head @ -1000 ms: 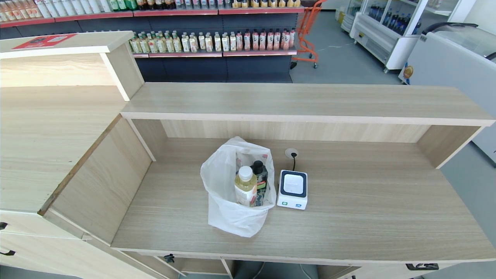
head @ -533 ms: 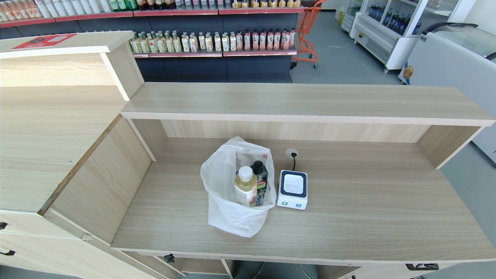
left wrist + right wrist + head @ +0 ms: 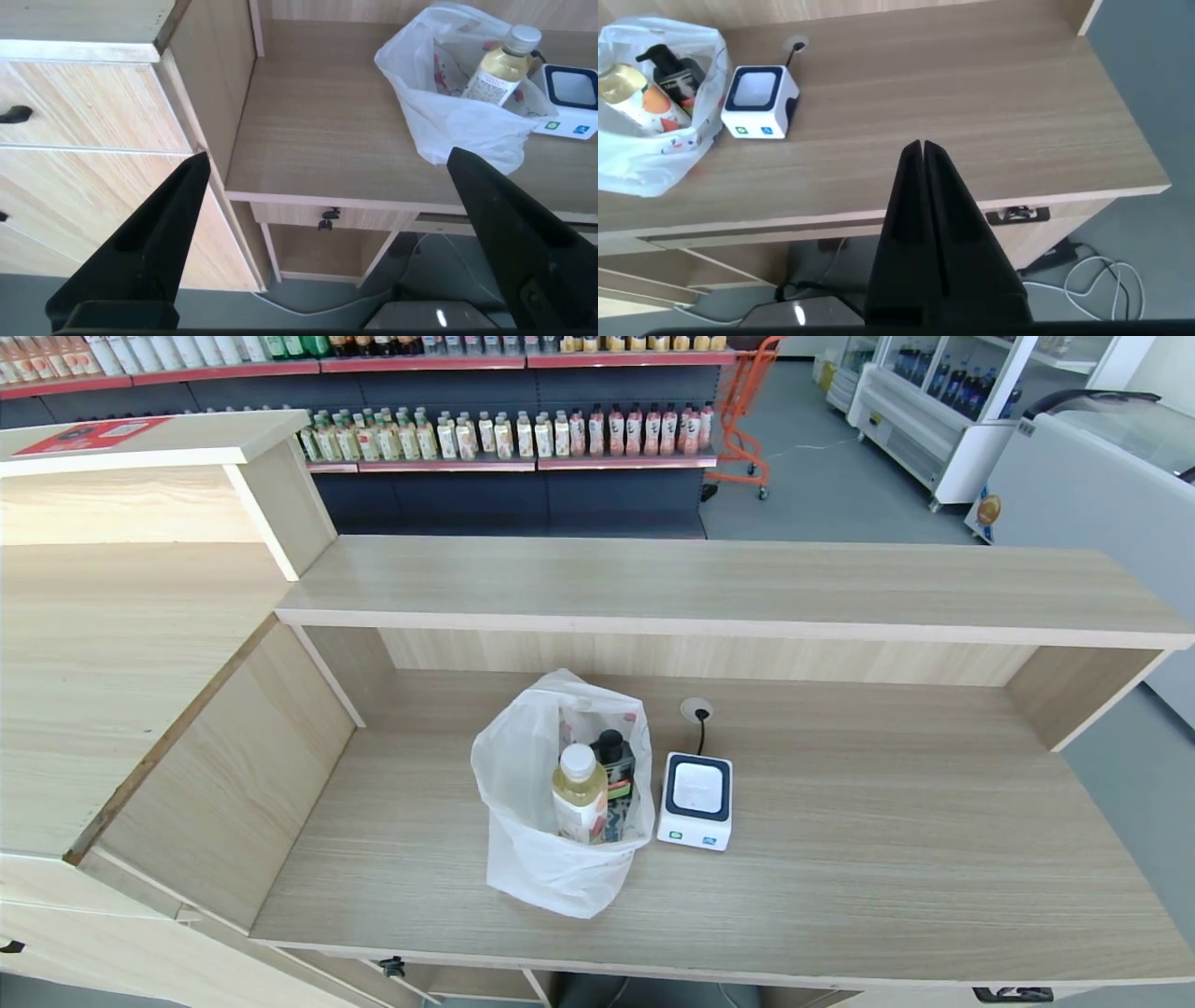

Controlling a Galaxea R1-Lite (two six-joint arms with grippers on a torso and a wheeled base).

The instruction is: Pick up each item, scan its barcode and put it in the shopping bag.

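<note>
A white plastic shopping bag (image 3: 541, 840) stands open on the wooden counter (image 3: 887, 859). Inside it are a yellowish bottle with a white cap (image 3: 578, 793), a dark bottle with a black cap (image 3: 611, 770) and a printed packet behind them. Just right of the bag sits a small white barcode scanner (image 3: 695, 789) with its cable running to a hole in the counter. My left gripper (image 3: 327, 177) hangs open, off the counter's front left corner and below its edge, with the shopping bag (image 3: 458, 103) beyond it. My right gripper (image 3: 923, 149) is shut with nothing in it, over the counter's front edge, well right of the barcode scanner (image 3: 758, 101).
A raised ledge (image 3: 728, 583) runs along the back of the counter, and side panels close it in at left and right. A taller cabinet (image 3: 121, 644) with drawers stands to the left. Store shelves of bottles (image 3: 504, 434) and freezers (image 3: 1083, 457) lie beyond.
The whole head view has shifted a little, so the camera moved. The bag, bottles and scanner keep their places relative to each other.
</note>
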